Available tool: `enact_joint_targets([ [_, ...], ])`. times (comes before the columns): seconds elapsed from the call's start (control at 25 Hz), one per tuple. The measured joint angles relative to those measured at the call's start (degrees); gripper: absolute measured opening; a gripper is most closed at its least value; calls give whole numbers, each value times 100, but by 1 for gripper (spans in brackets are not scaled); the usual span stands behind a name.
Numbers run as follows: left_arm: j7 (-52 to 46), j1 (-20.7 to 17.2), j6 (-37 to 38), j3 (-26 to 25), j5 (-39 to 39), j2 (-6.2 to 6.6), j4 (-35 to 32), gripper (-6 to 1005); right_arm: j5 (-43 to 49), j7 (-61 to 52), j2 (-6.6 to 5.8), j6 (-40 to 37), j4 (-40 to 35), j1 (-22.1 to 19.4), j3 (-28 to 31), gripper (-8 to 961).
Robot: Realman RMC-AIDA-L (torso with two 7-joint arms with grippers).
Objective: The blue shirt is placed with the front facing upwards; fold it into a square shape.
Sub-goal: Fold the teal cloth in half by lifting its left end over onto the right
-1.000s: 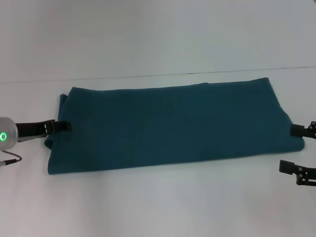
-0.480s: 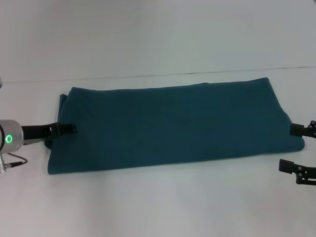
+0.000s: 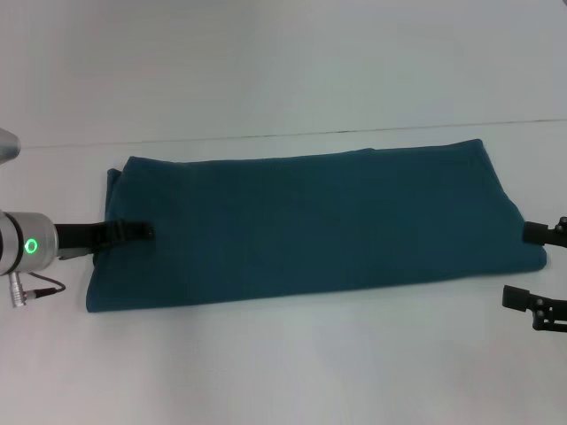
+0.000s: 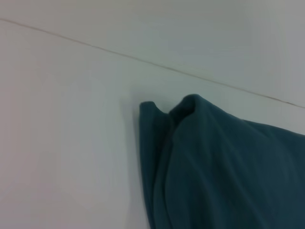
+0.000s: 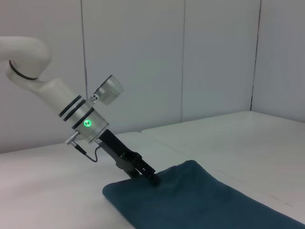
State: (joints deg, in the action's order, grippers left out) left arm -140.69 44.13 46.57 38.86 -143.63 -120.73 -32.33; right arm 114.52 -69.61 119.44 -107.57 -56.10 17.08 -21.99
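Now blue shirt [image 3: 310, 226] flat, left end under left pincer [image 3: 142, 232].

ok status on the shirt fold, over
Left end effector low on the blue shirt's left end. Right end effector open beside its right edge. Shirt folded into a long strip. Nothing in the way.

The left arm [image 5: 57, 102] is white with 2 black rings, a silver wrist with a green light [image 3: 32, 246], a thin cable and a black left gripper [image 3: 142, 233]. The right gripper [image 3: 540, 270] is black.
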Motion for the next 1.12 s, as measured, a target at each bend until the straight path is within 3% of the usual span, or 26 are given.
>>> enact_joint_targets([
  [0.88, -37, 66, 429, -19, 322, 27, -19, 841, 0, 0, 0, 79, 12, -8, -5, 942],
  [1.12, -37, 71, 384, -10, 306, 9, -5, 788, 0, 0, 0, 79, 11, -1, 0, 942],
])
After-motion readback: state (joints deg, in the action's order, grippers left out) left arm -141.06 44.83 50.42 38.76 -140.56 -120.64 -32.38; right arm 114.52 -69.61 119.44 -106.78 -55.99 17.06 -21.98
